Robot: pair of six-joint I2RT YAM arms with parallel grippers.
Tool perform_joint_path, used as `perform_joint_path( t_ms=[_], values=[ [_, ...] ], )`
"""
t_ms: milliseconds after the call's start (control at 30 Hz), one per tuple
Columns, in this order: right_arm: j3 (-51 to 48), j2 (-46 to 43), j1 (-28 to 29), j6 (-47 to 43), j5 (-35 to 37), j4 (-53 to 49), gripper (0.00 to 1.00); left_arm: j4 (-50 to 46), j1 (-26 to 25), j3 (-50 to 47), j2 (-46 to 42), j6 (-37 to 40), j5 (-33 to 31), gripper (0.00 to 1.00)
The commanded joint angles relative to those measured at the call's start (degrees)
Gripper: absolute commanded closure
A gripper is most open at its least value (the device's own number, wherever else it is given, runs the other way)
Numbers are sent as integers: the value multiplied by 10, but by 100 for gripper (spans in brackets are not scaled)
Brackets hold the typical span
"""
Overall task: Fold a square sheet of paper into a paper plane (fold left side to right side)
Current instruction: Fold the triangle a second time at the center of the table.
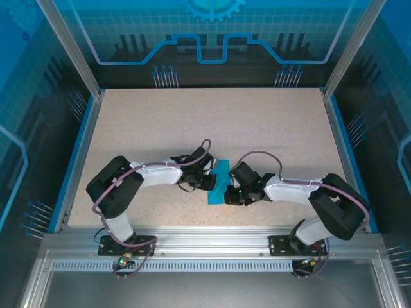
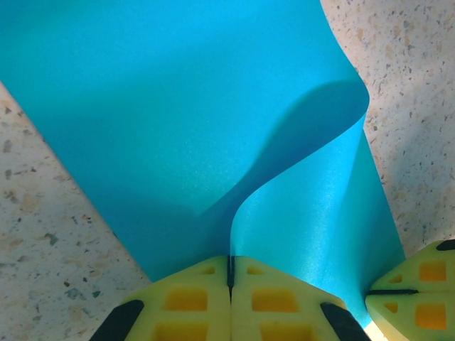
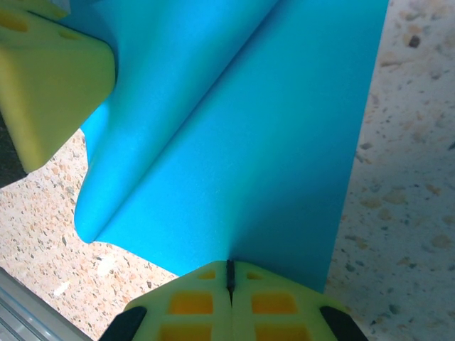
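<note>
Closed left gripper pinches the curled flap of the square sheet of paper, which lies on the surface between both arms. Right gripper, also closed, rests at its edge. The left-to-right fold looks half done; next comes flattening and creasing.

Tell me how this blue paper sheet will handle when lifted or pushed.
Likely floppy: the square sheet of paper bows into a soft curl where the left claw pinches it. Probably very light, since that thin lifted flap holds up by itself. Its smooth face may slide on the speckled table if pushed.
</note>
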Motion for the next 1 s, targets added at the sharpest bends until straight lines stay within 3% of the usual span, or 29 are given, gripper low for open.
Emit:
perform_joint_path(
  t_ms=[0, 967],
  values=[
    [-1, 18, 9, -7, 16, -45, 100, -4, 5, 18, 14, 14, -12, 93],
    [13, 25, 8, -15, 16, -62, 100, -26, 4, 23, 37, 20, 8, 93]
  ],
)
